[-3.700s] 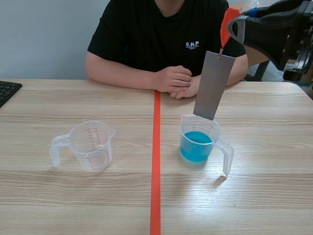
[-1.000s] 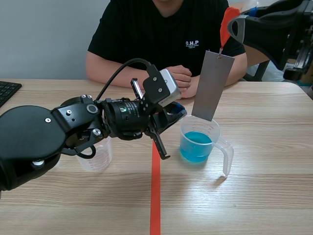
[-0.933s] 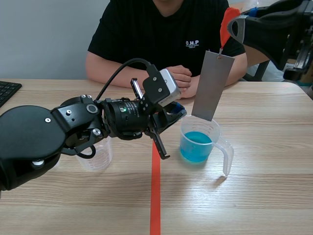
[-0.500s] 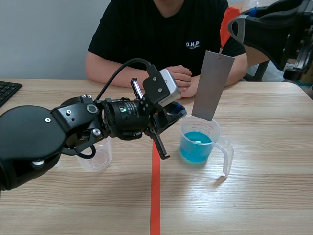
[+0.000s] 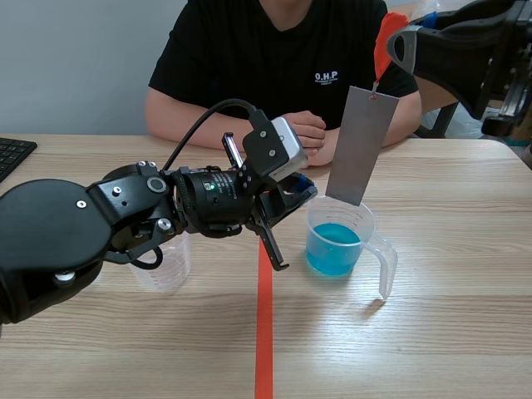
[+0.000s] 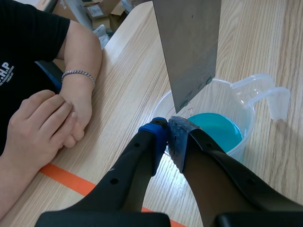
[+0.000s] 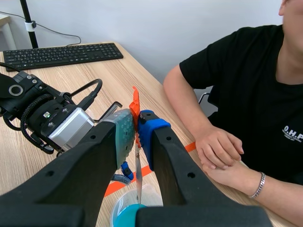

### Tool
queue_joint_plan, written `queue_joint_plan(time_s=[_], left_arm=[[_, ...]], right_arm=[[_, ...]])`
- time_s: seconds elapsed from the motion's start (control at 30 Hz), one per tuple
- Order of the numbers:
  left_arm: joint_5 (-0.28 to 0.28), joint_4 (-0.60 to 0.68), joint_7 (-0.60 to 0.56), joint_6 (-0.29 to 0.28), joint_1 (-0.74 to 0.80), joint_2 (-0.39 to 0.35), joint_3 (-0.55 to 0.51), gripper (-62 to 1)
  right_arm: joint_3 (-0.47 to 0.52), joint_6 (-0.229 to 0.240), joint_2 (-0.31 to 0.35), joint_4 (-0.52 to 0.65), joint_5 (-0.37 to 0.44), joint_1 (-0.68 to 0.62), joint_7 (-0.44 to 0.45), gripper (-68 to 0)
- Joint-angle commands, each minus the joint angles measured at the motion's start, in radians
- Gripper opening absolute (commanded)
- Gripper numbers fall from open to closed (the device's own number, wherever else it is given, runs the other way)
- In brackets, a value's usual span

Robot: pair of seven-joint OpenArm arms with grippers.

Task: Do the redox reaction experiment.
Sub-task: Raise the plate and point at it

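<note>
Right fingers (image 7: 124,136) tight on orange tab (image 7: 135,103) above blue-liquid cup (image 5: 336,253)

My left arm (image 5: 75,233) covers most of the clear empty plastic measuring cup (image 5: 165,270), at 9 o'clock from the clear plastic cup of blue liquid (image 5: 337,245). Left wrist view: the flat grey metal sheet (image 6: 189,47) is cut off at its upper end.

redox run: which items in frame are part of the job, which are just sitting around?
Job: grey metal strip, hung by its orange tab from the right gripper; cup of blue liquid just below it, left gripper shut empty beside its rim; empty cup, partly hidden by the left arm.
Lying about: keyboard off to the left; a person's clasped hands opposite the robot.
</note>
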Motion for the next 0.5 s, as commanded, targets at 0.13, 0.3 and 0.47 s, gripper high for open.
queue_joint_plan(time_s=[0.13, 0.3, 0.47], left_arm=[[-0.014, 0.021, -0.018, 0.008, -0.014, -0.009, -0.006, -56.2], [-0.043, 0.066, -0.018, 0.005, -0.002, -0.07, -0.012, -56.3], [-0.105, 0.203, -0.018, 0.002, 0.055, -0.212, -0.046, -56.3]], right_arm=[[0.01, 0.006, 0.013, 0.017, 0.014, 0.017, 0.014, -66.0], [0.01, 0.006, 0.013, 0.017, 0.014, 0.017, 0.015, -66.0], [0.01, 0.006, 0.013, 0.017, 0.014, 0.017, 0.015, -66.0]])
